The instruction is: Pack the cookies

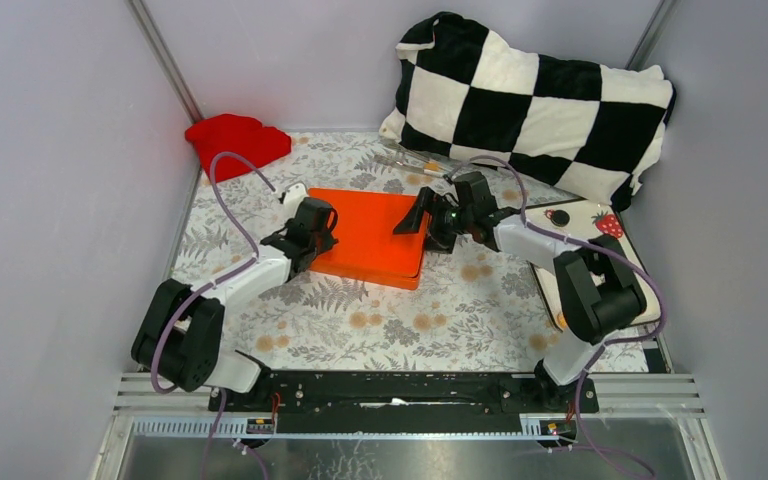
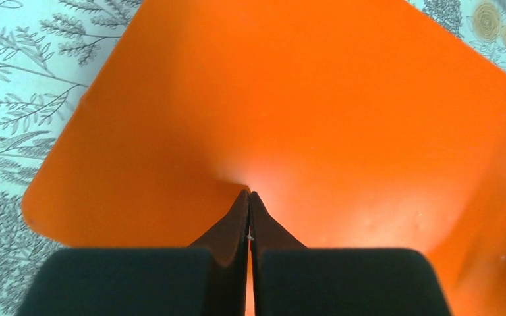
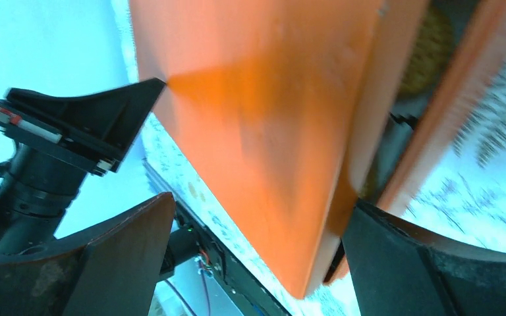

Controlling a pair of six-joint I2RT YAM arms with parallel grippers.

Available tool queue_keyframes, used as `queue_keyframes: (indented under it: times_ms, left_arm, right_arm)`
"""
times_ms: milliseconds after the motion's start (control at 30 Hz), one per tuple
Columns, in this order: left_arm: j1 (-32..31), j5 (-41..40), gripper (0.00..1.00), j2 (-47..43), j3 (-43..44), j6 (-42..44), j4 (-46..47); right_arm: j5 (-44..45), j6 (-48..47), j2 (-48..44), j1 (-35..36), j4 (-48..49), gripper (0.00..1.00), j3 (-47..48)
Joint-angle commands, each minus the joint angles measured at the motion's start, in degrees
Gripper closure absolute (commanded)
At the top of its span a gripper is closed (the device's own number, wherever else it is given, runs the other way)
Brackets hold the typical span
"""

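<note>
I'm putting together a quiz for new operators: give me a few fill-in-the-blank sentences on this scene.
1. The left gripper, tips against the orange box, is ___.
2. The right gripper, straddling the box's edge, is ___.
3. The pillow at the back is checkered black and ___.
4. The cloth in the far left corner is ___.

Missing words: shut; open; white; red.
</note>
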Motion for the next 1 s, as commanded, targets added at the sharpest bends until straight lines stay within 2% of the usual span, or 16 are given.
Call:
queue_keyframes:
  times_ms: [0,200,300,367,433,500,567,633,733,867,967]
  left_arm:
    - [0.12,2.22,1.0,4.09,-2.35,-0.17,1.14]
    - [0.12,4.84,1.0,5.73,-3.17,0.3,3.31]
    - [0.12,7.31,1.0,5.3,-1.86,0.64,3.46]
    - [0.27,6.29,1.0,3.69,1.62,-0.18,-0.52]
    - [1.01,3.7,1.0,1.54,6.5,-1.37,-6.74]
    - [3.78,1.51,1.0,1.16,11.19,-1.84,-12.34]
    - [9.62,0.32,1.0,2.51,14.94,-2.29,-16.41]
    - [15.09,-0.3,1.0,4.84,17.07,-2.56,-18.92]
    - [21.1,-0.21,1.0,8.11,17.68,-4.47,-20.1]
    - [23.4,-3.05,1.0,13.99,17.51,-5.79,-17.73]
    - [23.47,0.97,1.0,19.83,18.05,-6.3,-13.27]
  right_arm:
    - [9.7,-5.28,-6.89,-0.25,-15.98,0.0,2.92]
    - [21.2,-5.2,-15.55,-0.25,-22.53,0.02,-0.57]
    - [24.0,-4.8,-18.57,-0.22,-22.77,0.1,-1.81]
    - [25.92,-5.53,-18.92,-0.22,-23.33,0.18,-1.7]
    - [27.1,-7.01,-17.48,-0.22,-24.6,0.31,-0.76]
    - [27.58,-8.5,-15.04,-0.26,-26.11,0.57,0.56]
    - [28.3,-9.5,-12.19,-0.22,-26.98,0.77,1.55]
    - [29.56,-10.24,-8.8,-0.23,-27.3,0.88,2.12]
    - [30.43,-10.91,-5.03,-0.25,-27.12,0.91,2.74]
    - [28.92,-11.23,-0.67,-0.26,-25.13,0.92,4.18]
    - [27.09,-11.68,2.88,-0.75,-24.72,0.92,6.74]
